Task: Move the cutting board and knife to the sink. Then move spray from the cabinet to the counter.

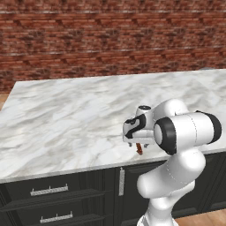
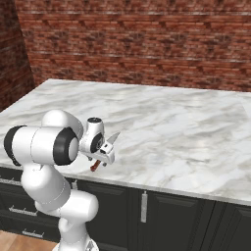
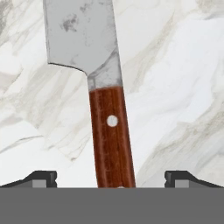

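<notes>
The knife (image 3: pixel 109 131) lies flat on the white marble counter (image 1: pixel 66 114), close to its front edge. It has a reddish-brown wooden handle and a grey blade (image 3: pixel 81 35). My gripper (image 3: pixel 111 179) hangs open just above the handle, one fingertip (image 3: pixel 43 177) well clear on each side. Under the hand, the handle end (image 1: pixel 139 149) pokes out below the gripper (image 1: pixel 136 142). From the other side the blade tip (image 2: pixel 113 138) sticks out past the gripper (image 2: pixel 100 158). The cutting board, sink and spray are out of view.
A red brick wall (image 1: pixel 110 39) runs behind the counter (image 2: pixel 186 127). Dark drawers with metal handles (image 1: pixel 48 190) sit under the front edge. The counter's left end (image 1: pixel 11 95) lies far to the left of the arm.
</notes>
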{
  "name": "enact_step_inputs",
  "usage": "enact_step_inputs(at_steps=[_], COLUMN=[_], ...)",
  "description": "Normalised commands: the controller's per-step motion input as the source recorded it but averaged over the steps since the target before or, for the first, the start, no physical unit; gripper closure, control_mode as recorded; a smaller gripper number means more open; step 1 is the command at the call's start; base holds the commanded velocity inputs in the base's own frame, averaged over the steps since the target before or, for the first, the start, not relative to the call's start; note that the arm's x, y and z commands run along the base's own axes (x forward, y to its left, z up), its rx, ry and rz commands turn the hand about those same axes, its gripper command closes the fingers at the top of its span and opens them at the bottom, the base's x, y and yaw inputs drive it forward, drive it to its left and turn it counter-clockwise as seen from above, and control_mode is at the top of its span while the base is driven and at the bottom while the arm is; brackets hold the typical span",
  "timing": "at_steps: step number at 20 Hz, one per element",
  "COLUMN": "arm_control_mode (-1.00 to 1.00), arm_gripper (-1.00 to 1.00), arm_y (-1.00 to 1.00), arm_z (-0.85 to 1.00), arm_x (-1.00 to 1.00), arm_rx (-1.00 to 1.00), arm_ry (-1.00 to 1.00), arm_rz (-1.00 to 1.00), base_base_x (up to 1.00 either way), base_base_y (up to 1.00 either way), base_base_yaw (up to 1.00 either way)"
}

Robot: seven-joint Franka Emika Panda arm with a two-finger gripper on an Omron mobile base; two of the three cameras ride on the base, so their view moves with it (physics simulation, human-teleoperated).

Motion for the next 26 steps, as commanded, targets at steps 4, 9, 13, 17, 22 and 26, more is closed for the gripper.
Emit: enact_step_inputs(at_steps=[4, 9, 13, 17, 22, 26], arm_control_mode=[-1.0, -1.0, -1.0, -1.0, -1.0, -1.0], arm_gripper=[-1.0, -1.0, -1.0, -1.0, -1.0, -1.0], arm_y=[0.0, -0.06, 0.0, 0.0, 0.0, 0.0], arm_z=[0.0, -0.01, -0.09, -0.08, -0.01, 0.0], arm_x=[0.0, 0.0, -0.22, -0.34, -0.14, 0.0], arm_rx=[0.0, 0.0, 0.0, 0.0, 0.0, 0.0], arm_ry=[0.0, 0.0, 0.0, 0.0, 0.0, 0.0], arm_rz=[0.0, 0.02, 0.0, 0.0, 0.0, 0.0], base_base_x=[0.0, 0.0, 0.0, 0.0, 0.0, 0.0], base_base_y=[0.0, 0.0, 0.0, 0.0, 0.0, 0.0], base_base_yaw=[0.0, 0.0, 0.0, 0.0, 0.0, 0.0])
